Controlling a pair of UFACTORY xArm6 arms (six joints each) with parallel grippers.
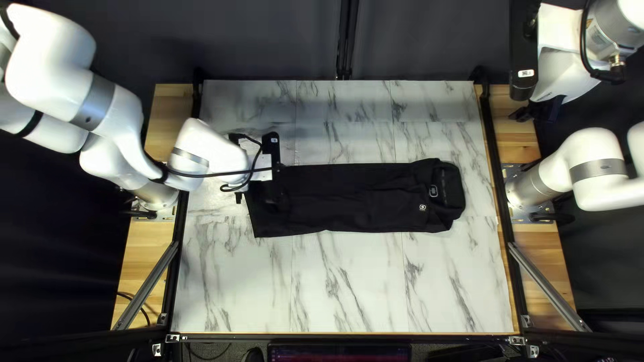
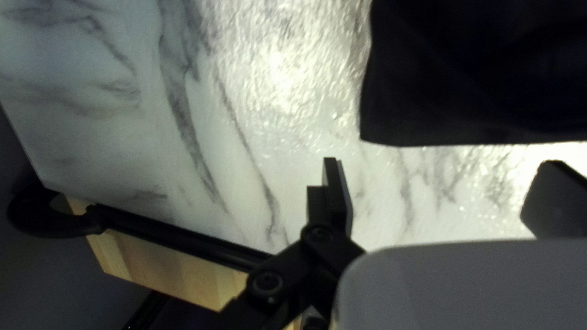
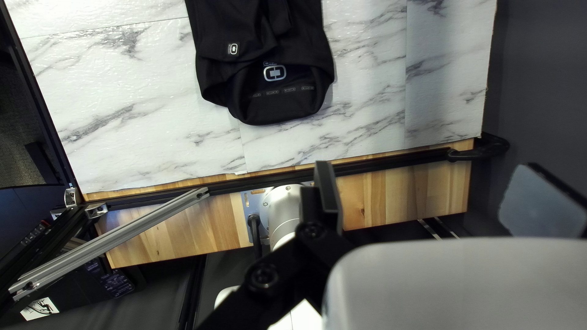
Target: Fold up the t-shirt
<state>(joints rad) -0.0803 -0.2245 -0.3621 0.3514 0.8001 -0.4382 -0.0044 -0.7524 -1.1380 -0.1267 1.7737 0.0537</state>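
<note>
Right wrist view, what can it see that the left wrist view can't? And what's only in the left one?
Only the right wrist view shows the pale logos at the rounded end of the black shirt, a slanting silver bar and my open right gripper.

Only the left wrist view shows a plain corner at the shirt's other end, and my open left gripper.

Both show part of the shirt, the marbled tabletop and some wood beside it.
</note>
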